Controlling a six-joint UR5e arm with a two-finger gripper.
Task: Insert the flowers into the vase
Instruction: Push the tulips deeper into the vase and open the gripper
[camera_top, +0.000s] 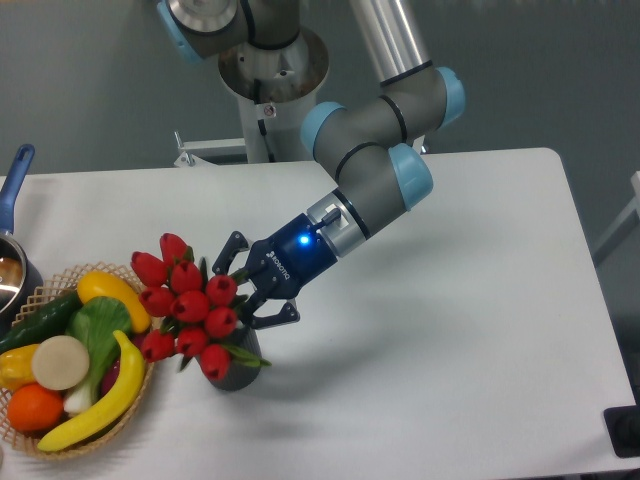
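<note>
The flowers (187, 305), a bunch of red tulip buds with green leaves, stand with their stems in the vase (237, 377) and lean to the left over its rim. The vase is a short dark grey cylinder on the white table, mostly hidden behind the buds. My gripper (240, 292) reaches in from the right, just above the vase. Its jaws are spread wide on either side of the stems, close to the rightmost buds. I cannot see the jaws pressing on the stems.
A woven wicker basket (48, 290) of fruit and vegetables sits right beside the flowers on the left. A pot with a blue handle (14, 178) is at the far left edge. The robot base (272, 70) stands at the back.
</note>
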